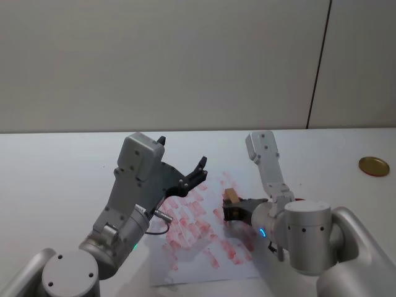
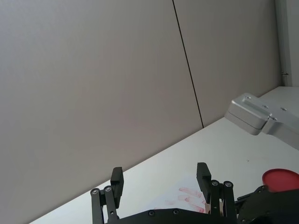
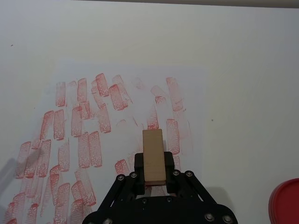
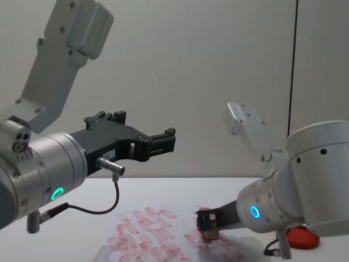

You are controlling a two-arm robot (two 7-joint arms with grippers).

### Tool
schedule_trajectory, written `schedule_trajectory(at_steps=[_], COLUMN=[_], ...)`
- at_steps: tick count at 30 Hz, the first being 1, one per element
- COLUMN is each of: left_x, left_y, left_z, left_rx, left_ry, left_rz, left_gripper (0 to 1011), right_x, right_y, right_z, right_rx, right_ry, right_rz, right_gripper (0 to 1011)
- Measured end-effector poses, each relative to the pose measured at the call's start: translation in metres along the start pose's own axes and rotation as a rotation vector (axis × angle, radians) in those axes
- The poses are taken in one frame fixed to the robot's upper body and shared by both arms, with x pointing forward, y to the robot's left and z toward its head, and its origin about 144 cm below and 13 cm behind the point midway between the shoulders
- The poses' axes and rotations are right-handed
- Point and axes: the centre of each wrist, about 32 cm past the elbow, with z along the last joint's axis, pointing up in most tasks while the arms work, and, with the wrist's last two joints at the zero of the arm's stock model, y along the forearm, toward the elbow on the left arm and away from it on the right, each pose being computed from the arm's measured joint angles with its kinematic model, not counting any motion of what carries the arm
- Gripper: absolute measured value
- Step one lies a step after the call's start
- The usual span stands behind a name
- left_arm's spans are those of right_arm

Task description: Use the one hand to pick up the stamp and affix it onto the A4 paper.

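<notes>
While right fingers [image 3: 138,164] clamp stamp [image 3: 153,156], prints [image 3: 173,135] cover paper [image 3: 135,79]

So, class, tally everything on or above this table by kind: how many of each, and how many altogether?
wooden stamp: 1
A4 paper: 1
red ink pad: 1
round gold disc: 1
grippers: 2, the left gripper open above the paper, the right gripper shut on the stamp
Total: 6

Light: you have bright, soft, even light.
Shadow: faint grey smudge on the A4 paper [image 3: 122,136] beside your right gripper [image 3: 154,164].
</notes>
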Motion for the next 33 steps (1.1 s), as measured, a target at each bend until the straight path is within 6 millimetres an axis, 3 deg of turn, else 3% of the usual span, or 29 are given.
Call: schedule_trajectory(at_steps=[17, 33], left_x=[0.000, 0.000], left_y=[0.000, 0.000], left_z=[0.000, 0.000], left_rx=[0.000, 0.000], left_ry=[0.000, 0.000], left_rz=[0.000, 0.000], left_gripper=[993, 993], right_x=[-0.002, -0.007], right_y=[-0.006, -0.044], right_z=[0.001, 0.025], right_rx=[0.041, 0.255], right_ry=[-0.028, -0.082], right_rz=[-0.016, -0.053], right_gripper=[225, 225])
